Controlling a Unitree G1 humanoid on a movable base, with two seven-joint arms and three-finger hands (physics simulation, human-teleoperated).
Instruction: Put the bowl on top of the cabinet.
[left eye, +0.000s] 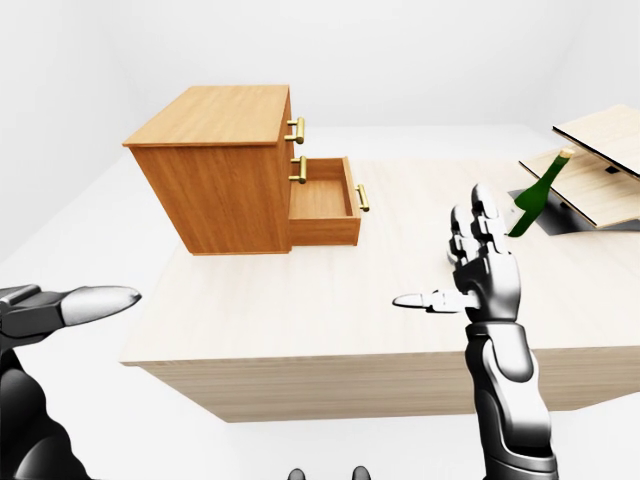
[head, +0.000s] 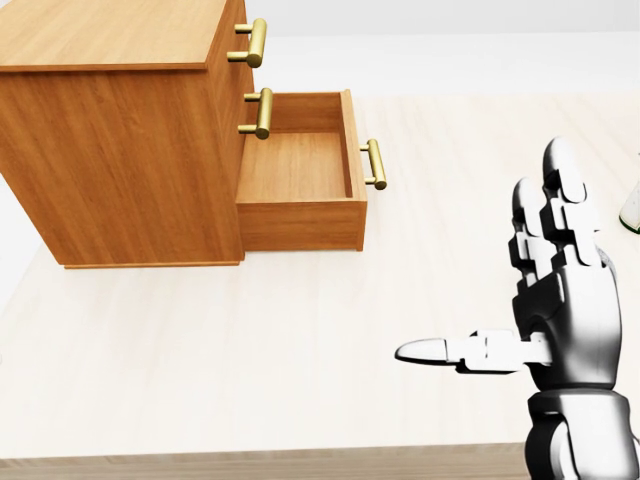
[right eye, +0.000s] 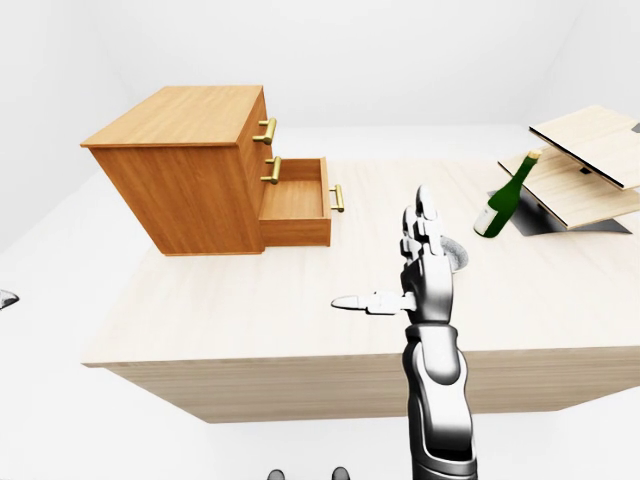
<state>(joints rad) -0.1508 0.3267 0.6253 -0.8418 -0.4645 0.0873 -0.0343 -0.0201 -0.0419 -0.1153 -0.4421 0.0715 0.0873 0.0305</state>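
Observation:
The wooden cabinet (left eye: 225, 170) stands at the table's upper left, its flat top bare and its bottom drawer (left eye: 325, 200) pulled out and empty. Only a sliver of the grey speckled bowl (right eye: 458, 258) shows, on the table just right of my right hand in the right-eye view. It is hidden behind that hand in the head view. My right hand (head: 490, 270) is raised above the table, open, fingers straight up and thumb pointing left, holding nothing. The left hand (left eye: 75, 305) hovers off the table's left edge, open and empty.
A green bottle (right eye: 503, 197) leans at the table's right, next to a stack of slanted wooden boards (right eye: 590, 165). The light wooden table (left eye: 300, 310) has its near edge at the bottom of the views. White floor surrounds it.

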